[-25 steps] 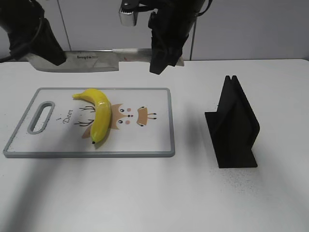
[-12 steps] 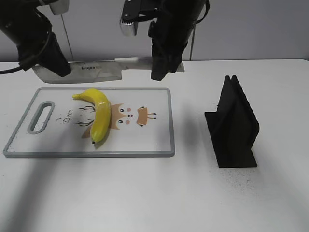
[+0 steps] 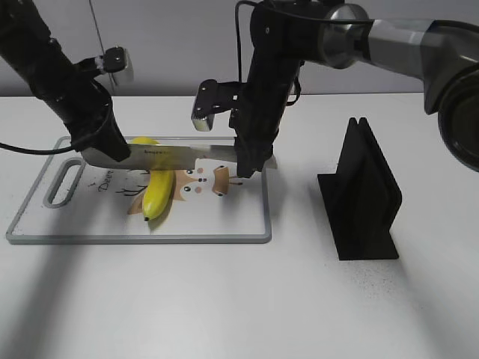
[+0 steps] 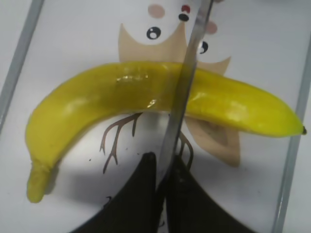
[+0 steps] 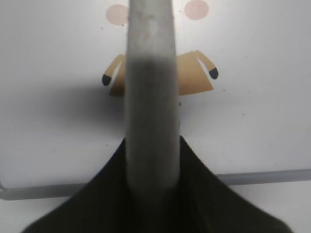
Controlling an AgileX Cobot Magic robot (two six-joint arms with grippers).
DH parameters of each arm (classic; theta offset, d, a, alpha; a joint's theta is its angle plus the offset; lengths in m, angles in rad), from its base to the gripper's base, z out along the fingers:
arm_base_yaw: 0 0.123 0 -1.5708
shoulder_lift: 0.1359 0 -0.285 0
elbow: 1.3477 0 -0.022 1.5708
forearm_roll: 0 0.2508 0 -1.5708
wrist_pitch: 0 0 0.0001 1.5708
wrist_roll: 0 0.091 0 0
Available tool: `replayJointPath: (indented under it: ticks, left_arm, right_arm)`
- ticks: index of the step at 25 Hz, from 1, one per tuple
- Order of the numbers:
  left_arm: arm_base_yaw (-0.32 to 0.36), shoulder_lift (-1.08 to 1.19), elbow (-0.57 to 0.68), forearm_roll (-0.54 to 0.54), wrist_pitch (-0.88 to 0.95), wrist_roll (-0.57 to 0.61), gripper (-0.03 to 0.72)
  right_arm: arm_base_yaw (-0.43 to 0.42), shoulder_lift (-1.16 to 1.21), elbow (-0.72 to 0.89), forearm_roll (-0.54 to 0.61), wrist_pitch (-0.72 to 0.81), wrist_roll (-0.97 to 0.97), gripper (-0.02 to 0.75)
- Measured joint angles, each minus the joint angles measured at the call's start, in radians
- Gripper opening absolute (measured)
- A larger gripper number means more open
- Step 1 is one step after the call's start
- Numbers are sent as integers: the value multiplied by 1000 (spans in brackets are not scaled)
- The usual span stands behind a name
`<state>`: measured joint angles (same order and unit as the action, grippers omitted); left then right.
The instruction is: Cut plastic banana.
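Observation:
The plastic banana (image 3: 156, 193) lies on a white cutting board (image 3: 232, 217) with a deer drawing. A knife (image 3: 168, 155) is held level across the banana's middle, its edge on or just at the banana. My left gripper (image 3: 105, 153) is shut on the blade's far end. My right gripper (image 3: 247, 161) is shut on the knife's grey handle. In the left wrist view the blade (image 4: 187, 87) crosses the banana (image 4: 97, 102), pinched between the black fingers (image 4: 163, 170). In the right wrist view the handle (image 5: 148, 97) sits between the fingers (image 5: 150, 179) above the board (image 5: 252, 121).
A black knife stand (image 3: 363, 198) stands on the white table to the right of the board. The board has a grey rim and a handle slot (image 3: 63, 182) at its left end.
Both arms have come down and forward with the knife. It was in the air behind the board and now lies across the banana.

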<state>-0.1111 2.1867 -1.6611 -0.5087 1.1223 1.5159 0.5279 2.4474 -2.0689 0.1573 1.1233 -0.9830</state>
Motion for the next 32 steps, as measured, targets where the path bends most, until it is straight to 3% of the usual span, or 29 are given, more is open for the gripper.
replayJointPath:
  ticks: [16,29,32]
  left_arm:
    - [1,-35,9,3,13,-4,35]
    - [-3,-259,10,13,75,-19,26]
    - [-2,-283,10,-6,74,-25,63]
  right_arm:
    - [5,-17,-45,-33,58,14,164]
    - [9,-168,-70,-33,107,10,169]
    - [9,-190,-70,-33,110,10,169]
